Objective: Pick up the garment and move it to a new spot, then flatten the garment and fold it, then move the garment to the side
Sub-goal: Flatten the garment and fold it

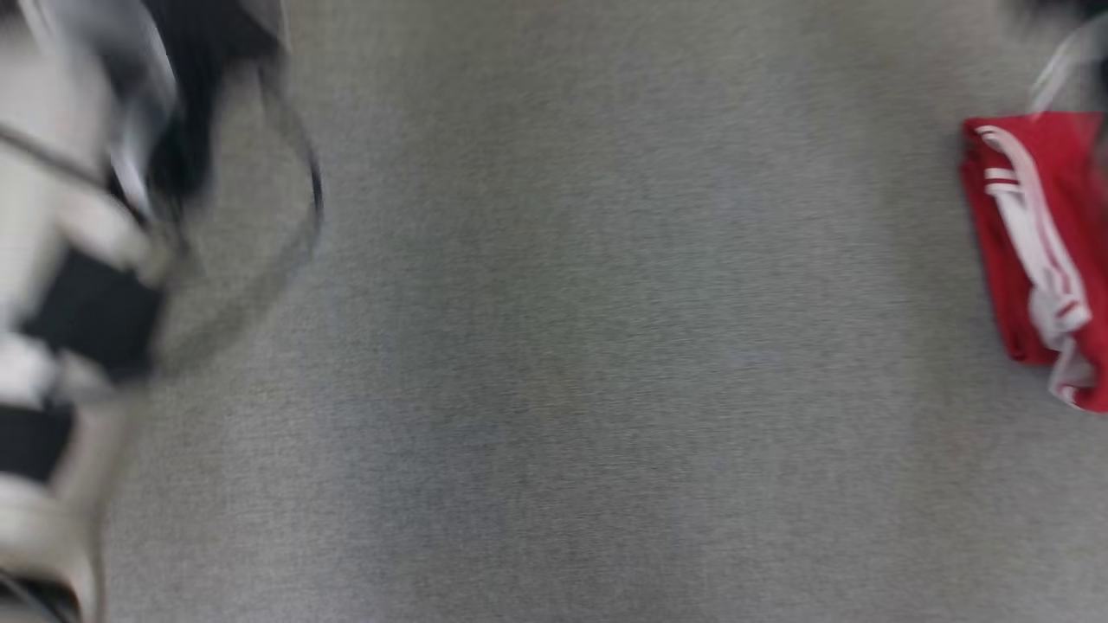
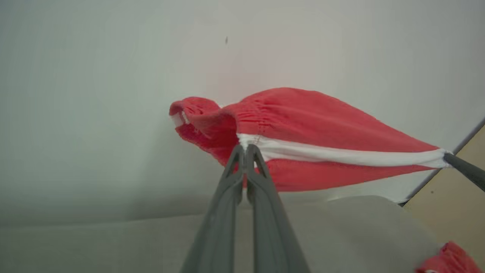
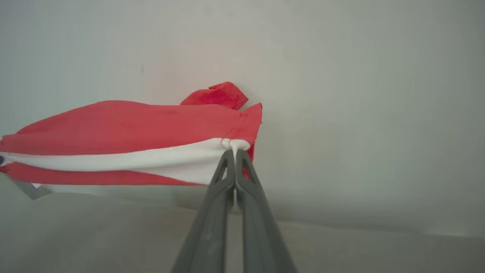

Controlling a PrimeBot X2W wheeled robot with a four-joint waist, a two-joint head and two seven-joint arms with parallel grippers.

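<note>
While the garment hangs in the air, stretched taut between the 2 arms, here's the picture. The left gripper is pinched tight on the gathered waistband end, right where the white stripe starts. The right gripper is pinched just as tight on the stripe at the hem end. No gap between either pair of fingers, only cloth. So the long axis runs straight from gripper to gripper along that stripe. Each arm owns 1 end, and neither is nearer than the other. The rest of the red cloth bunches in folds either side of the stripe, clear of the grey table, with a pale wall behind it.

Now the lay-down, and that's my read of the step in hand: lower both ends together and keep the stripe tight, and the cloth should land flat rather than bunched. There's plenty of bare table mid-surface for that. Watch the right edge, though! Another red piece with white stripes lies folded there. A red scrap at the lower right of the left wrist view is probably the same thing. Drift that way and the 2 could overlap. The head view is blurred, and the left arm is a smear at the table's left edge.
</note>
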